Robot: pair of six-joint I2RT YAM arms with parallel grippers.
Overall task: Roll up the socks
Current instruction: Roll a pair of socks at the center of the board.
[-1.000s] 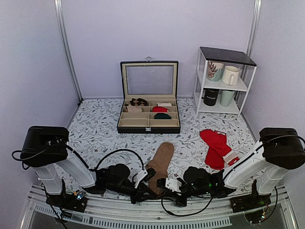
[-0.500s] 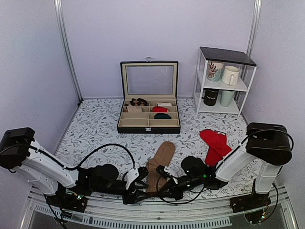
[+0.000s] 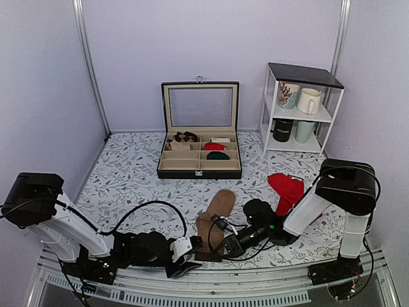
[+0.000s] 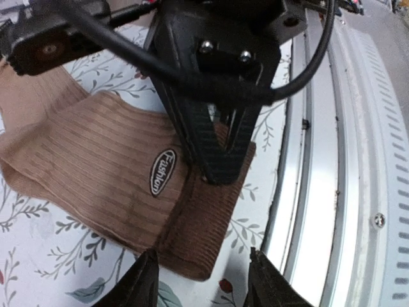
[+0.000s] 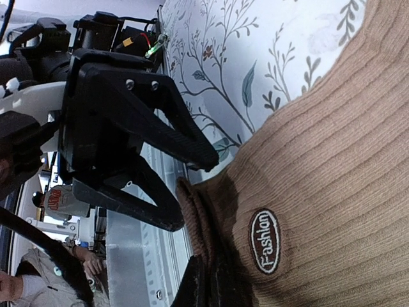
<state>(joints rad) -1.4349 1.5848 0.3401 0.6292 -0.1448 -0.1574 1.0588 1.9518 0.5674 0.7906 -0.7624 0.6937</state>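
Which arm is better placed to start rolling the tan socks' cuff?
Right: the right gripper seems pinched on the socks' lifted cuff; the left gripper hangs open, gripping nothing.

Arms: two, left arm [image 3: 70, 225] and right arm [image 3: 319, 203]. Tools: two, left tool [image 4: 203, 283] and right tool [image 4: 220, 167]. Tan socks [image 3: 216, 211]: one flat stack, layer count unclear, with one oval label [image 4: 162, 171]. Red socks [image 3: 287, 190]: one pile. Box [image 3: 199, 173]: one. Rolls inside, five clear: patterned roll [image 3: 186, 136], tan roll [image 3: 221, 139], white roll, red roll [image 3: 214, 146], green roll [image 3: 217, 155]. Rack [image 3: 304, 75]: one. Mugs: four, printed mug [image 3: 287, 94], white mug [image 3: 308, 101], black mug [image 3: 282, 130], pale green mug [image 3: 304, 131]. Counter [image 3: 128, 173]: one.
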